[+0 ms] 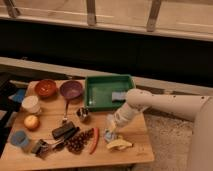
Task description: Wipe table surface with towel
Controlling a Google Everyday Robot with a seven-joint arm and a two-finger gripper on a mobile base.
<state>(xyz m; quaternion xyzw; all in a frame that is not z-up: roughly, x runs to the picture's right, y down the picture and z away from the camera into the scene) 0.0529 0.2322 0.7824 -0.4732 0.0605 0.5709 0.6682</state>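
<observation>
Gripper sits low over the right-front part of the table, arm reaching in from the right across the table's right edge. Under its tip is a small pale bluish patch, read as the towel. Whether the gripper is clasping it or only resting on it – cannot tell.

Open room: 1 bare strip of wood between gripper and right edge, and a narrow bare band along the front edge. Little else.

Obstacles close in:
- banana just in front of the gripper, near the front edge
- chili just to its left, grapes beside that
- metal cup to the left and further back
- green tray directly behind, holding 1 blue pad

Further left, well apart from the gripper: purple bowl, red bowl, white cup, orange, blue cup, black block – the left half is crowded.
</observation>
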